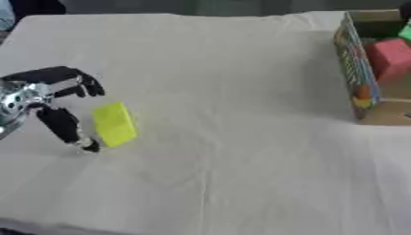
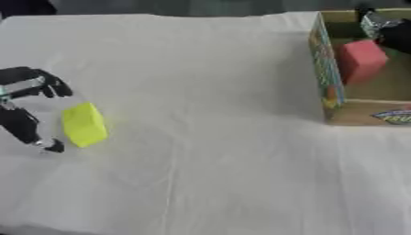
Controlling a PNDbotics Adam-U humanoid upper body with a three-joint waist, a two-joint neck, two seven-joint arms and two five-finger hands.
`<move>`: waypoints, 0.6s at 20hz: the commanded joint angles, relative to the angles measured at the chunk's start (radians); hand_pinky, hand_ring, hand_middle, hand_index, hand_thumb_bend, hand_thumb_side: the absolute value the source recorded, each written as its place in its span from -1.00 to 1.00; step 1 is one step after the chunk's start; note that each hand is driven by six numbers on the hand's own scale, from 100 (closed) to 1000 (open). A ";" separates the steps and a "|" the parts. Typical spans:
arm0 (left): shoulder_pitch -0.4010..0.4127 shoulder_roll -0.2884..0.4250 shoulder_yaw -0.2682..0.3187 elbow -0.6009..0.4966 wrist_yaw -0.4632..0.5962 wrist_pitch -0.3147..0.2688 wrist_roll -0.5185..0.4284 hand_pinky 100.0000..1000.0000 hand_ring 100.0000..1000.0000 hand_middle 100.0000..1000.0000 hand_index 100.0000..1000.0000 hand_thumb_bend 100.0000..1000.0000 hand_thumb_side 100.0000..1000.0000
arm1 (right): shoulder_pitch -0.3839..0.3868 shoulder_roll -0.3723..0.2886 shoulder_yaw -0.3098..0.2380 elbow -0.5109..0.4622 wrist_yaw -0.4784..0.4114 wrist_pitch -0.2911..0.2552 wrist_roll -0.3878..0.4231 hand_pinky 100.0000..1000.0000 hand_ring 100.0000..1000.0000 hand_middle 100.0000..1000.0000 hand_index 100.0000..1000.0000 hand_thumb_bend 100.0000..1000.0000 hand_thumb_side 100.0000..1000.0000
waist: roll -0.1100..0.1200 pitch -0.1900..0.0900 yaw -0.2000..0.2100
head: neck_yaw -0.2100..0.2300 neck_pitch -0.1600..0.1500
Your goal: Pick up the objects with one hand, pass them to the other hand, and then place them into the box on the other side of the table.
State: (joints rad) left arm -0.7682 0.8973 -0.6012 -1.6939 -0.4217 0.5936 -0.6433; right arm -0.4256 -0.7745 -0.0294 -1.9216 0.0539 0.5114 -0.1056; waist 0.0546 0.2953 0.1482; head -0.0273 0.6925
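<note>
A yellow block (image 1: 114, 124) lies on the white cloth at the left side of the table. My left hand (image 1: 58, 76) reaches in from the left and stands open beside it. Its fingers (image 1: 86, 86) arch above the block's upper end, and its thumb (image 1: 63, 126) runs down along the block's left edge; I cannot tell if they touch. At the right stands the cardboard box (image 2: 325, 69) with a colourful side wall and a red block (image 2: 361, 59) inside. My right hand (image 2: 387, 28) hangs over the box's far corner, its fingers hidden.
A small green thing (image 1: 406, 32) shows at the right edge inside the box. The white cloth (image 1: 233, 137) covers the whole table between the yellow block and the box. The table's far edge runs along the top.
</note>
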 commanded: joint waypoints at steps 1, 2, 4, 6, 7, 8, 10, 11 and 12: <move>-0.024 0.013 0.009 -0.002 0.010 0.076 -0.066 0.69 0.57 0.48 0.65 0.52 -0.63 | -0.008 -0.015 -0.007 -0.005 0.007 -0.001 0.002 0.82 0.80 0.49 0.79 -0.40 -0.34 | -0.002 -0.015 -0.001 | 0.004 0.003; -0.026 0.011 0.011 -0.002 0.012 0.083 -0.061 0.68 0.57 0.48 0.65 0.52 -0.60 | -0.007 -0.015 -0.008 -0.004 0.007 -0.001 0.002 0.82 0.80 0.49 0.79 -0.40 -0.34 | -0.001 -0.015 -0.001 | 0.005 0.003; -0.032 0.003 0.010 0.005 0.017 0.096 -0.052 0.69 0.57 0.48 0.65 0.53 -0.57 | -0.004 -0.013 -0.008 -0.004 0.005 -0.001 0.001 0.82 0.80 0.49 0.79 -0.40 -0.34 | -0.001 -0.014 -0.001 | 0.006 0.001; -0.037 -0.006 0.003 0.012 0.016 0.105 -0.044 0.68 0.57 0.48 0.64 0.54 -0.54 | 0.001 -0.013 -0.009 -0.006 0.004 -0.001 0.000 0.82 0.80 0.50 0.79 -0.40 -0.34 | -0.001 -0.013 -0.002 | 0.007 0.000; -0.040 -0.011 -0.001 0.017 0.013 0.108 -0.041 0.68 0.57 0.48 0.64 0.55 -0.54 | 0.003 -0.013 -0.010 -0.008 0.003 -0.001 -0.001 0.82 0.80 0.52 0.79 -0.40 -0.33 | -0.001 -0.013 -0.002 | 0.008 0.000; -0.042 -0.015 -0.004 0.023 0.009 0.110 -0.037 0.68 0.56 0.47 0.64 0.56 -0.53 | 0.004 -0.013 -0.011 -0.009 0.003 -0.001 -0.002 0.82 0.80 0.52 0.79 -0.40 -0.34 | -0.001 -0.012 -0.002 | 0.008 0.000; -0.045 -0.023 -0.009 0.040 -0.001 0.113 -0.031 0.68 0.56 0.47 0.64 0.56 -0.54 | 0.007 -0.013 -0.011 -0.011 0.003 -0.002 -0.004 0.82 0.80 0.52 0.79 -0.40 -0.34 | -0.001 -0.011 -0.003 | 0.009 0.000; -0.045 -0.028 -0.011 0.051 -0.006 0.115 -0.027 0.67 0.56 0.46 0.63 0.56 -0.52 | 0.008 -0.013 -0.011 -0.011 0.003 -0.002 -0.005 0.82 0.80 0.52 0.79 -0.40 -0.34 | -0.001 -0.011 -0.004 | 0.009 0.000; -0.046 -0.033 -0.014 0.063 -0.011 0.116 -0.023 0.67 0.56 0.46 0.63 0.56 -0.50 | 0.008 -0.013 -0.012 -0.012 0.003 -0.002 -0.006 0.82 0.80 0.52 0.79 -0.40 -0.34 | -0.002 -0.010 -0.005 | 0.009 -0.001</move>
State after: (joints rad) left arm -0.7952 0.8494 -0.6207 -1.6372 -0.4245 0.6352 -0.6017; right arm -0.4120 -0.7687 -0.0296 -1.9216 0.0563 0.5115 -0.1074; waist 0.0547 0.2992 0.1437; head -0.0200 0.6924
